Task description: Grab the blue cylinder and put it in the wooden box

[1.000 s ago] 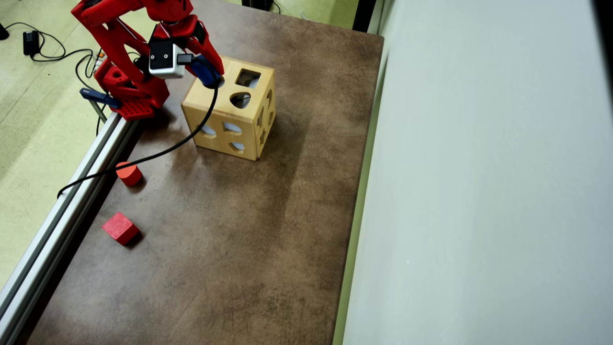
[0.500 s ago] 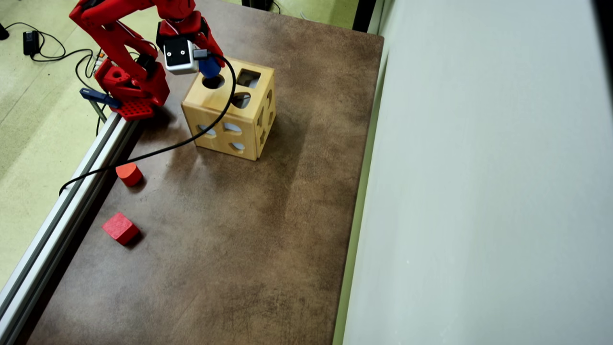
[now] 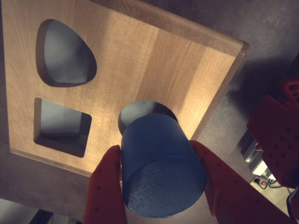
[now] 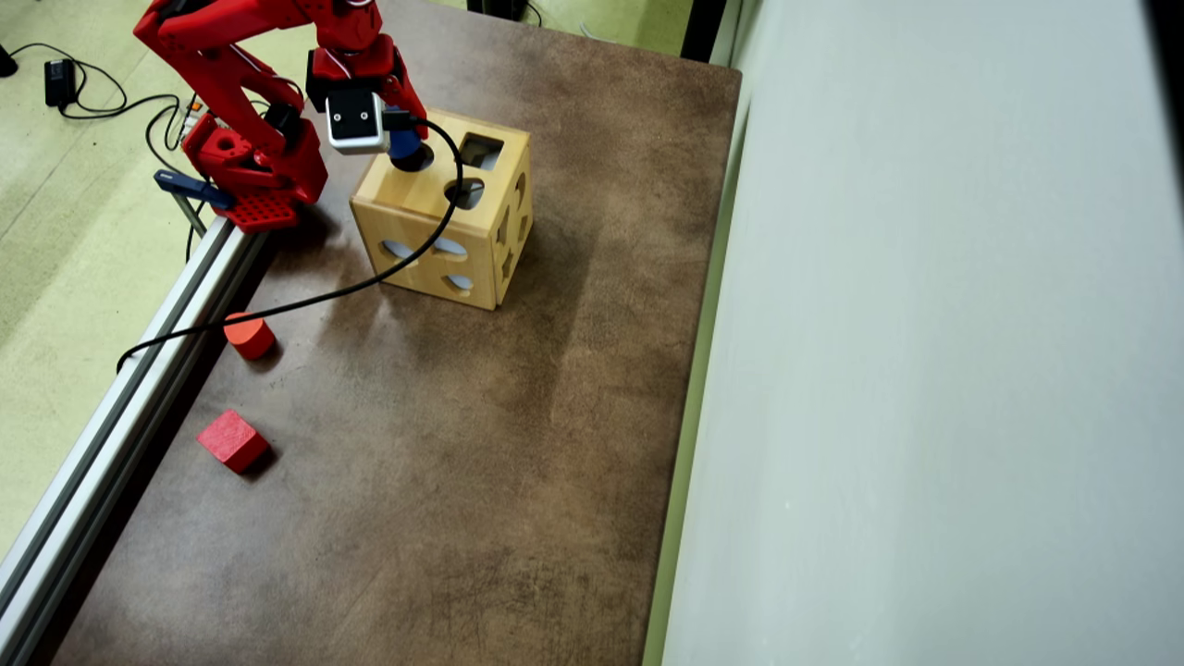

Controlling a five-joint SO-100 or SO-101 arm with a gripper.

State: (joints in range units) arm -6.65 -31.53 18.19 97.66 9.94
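The gripper (image 3: 161,186) pinches the blue cylinder (image 3: 161,170) over the wooden box's (image 3: 140,60) round hole (image 3: 140,109); it should centre, straighten, then release.

Brown table (image 4: 444,481) — pale green floor (image 4: 55,259), grey wall (image 4: 925,370).

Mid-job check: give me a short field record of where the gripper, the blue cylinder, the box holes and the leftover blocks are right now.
gripper: shut on the blue cylinder, red fingers on both its sides
cylinder position: above the top of the wooden box, partly covering the round hole; not yet inside
other top holes, wrist view: rounded hole, square hole, both uncovered
red rounded block: on the table, near the rail
red cube: on the table, apart from the box
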